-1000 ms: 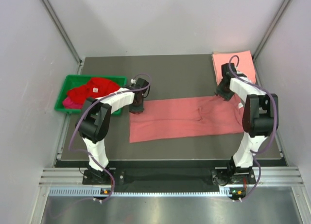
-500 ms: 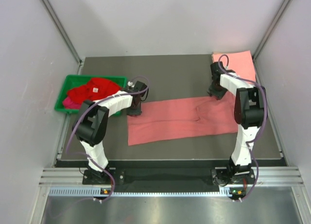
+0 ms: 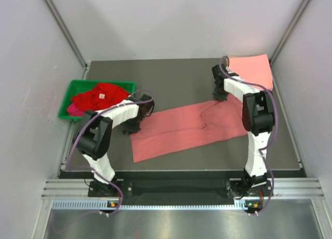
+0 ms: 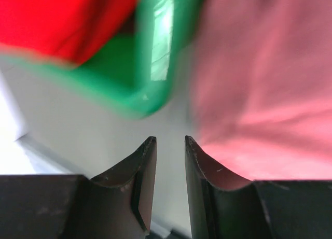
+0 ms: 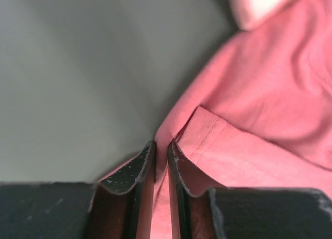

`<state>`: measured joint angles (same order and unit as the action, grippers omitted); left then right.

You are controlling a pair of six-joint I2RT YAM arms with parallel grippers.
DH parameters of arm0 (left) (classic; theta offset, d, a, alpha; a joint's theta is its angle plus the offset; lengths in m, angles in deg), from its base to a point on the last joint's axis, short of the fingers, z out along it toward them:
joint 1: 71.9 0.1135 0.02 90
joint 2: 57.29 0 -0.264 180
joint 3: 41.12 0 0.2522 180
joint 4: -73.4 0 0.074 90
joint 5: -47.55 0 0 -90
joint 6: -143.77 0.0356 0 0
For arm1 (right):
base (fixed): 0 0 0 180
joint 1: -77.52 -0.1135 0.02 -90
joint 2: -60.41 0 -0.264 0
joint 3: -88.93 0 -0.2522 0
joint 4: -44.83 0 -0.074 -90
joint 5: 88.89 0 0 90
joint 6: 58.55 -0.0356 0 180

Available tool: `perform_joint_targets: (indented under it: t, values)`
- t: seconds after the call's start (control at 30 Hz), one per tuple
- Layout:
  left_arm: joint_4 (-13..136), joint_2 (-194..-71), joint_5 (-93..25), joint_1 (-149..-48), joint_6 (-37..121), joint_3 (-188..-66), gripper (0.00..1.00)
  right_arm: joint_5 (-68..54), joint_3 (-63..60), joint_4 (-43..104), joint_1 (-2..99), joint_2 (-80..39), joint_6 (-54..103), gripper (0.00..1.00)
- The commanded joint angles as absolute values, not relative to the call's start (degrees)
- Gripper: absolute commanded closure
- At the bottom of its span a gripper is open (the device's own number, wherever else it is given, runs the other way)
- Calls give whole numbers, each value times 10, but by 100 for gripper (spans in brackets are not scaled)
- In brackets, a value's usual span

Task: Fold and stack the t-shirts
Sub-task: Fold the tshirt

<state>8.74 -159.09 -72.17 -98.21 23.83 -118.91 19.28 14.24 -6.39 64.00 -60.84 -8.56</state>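
Salmon t-shirt [image 3: 192, 127]: lies flat on the dark table [image 3: 181, 78] as a long strip, folded lengthwise. Its long axis slants from near-left to far-right.

Where it lies from the claws: between them, with one end at each arm. The right end sits under the right gripper [image 3: 219, 93]. The left end's far corner is just beside the left gripper [image 3: 132, 127], but the right arm is the nearer overall.

Right gripper [image 5: 162, 144]: jaws down to a thin slit with pink cloth in it, pinching a stitched edge of the tee [image 5: 259, 120].

Left gripper [image 4: 170, 140]: jaws a narrow slot apart, with only grey table showing through. The tee [image 4: 259, 94] lies against the outer side of one finger, and no cloth shows in the grip (the view is blurred, so this is a cautious reading).

Next move, by my judgement: it depends on both ends being held. The left end looks unsecured, so the strip may skew if only the right end is pulled.

Folded pink tee [image 3: 254, 68]: in the far right corner, probably the stack's base.

Green bin [image 3: 65, 101]: at the left, holding a red tee [image 3: 101, 96] and a magenta one [image 3: 72, 110] that are not yet folded.
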Motion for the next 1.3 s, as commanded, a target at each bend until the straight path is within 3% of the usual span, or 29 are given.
perform_joint_targets:
  t: [0.0,0.2,0.37,0.87,1.13,1.27]
  values:
    - [-37,-1527,-804,-982,229,-1231,66,125,182,2,602,-654,-91,85]
    - [-80,-1477,-794,-983,257,-1342,66,95,249,32,562,-700,-88,85]
    - [-48,-1454,-728,-983,280,-1350,65,79,270,67,541,-731,-96,85]
    - [117,-1450,-455,-989,308,-1229,65,-21,476,177,537,-881,-76,82]
    - [175,-1483,-394,-1005,329,-1186,65,-39,561,221,557,-932,-66,79]
    - [201,-1512,-385,-1026,322,-1163,65,-61,565,229,568,-908,-55,72]
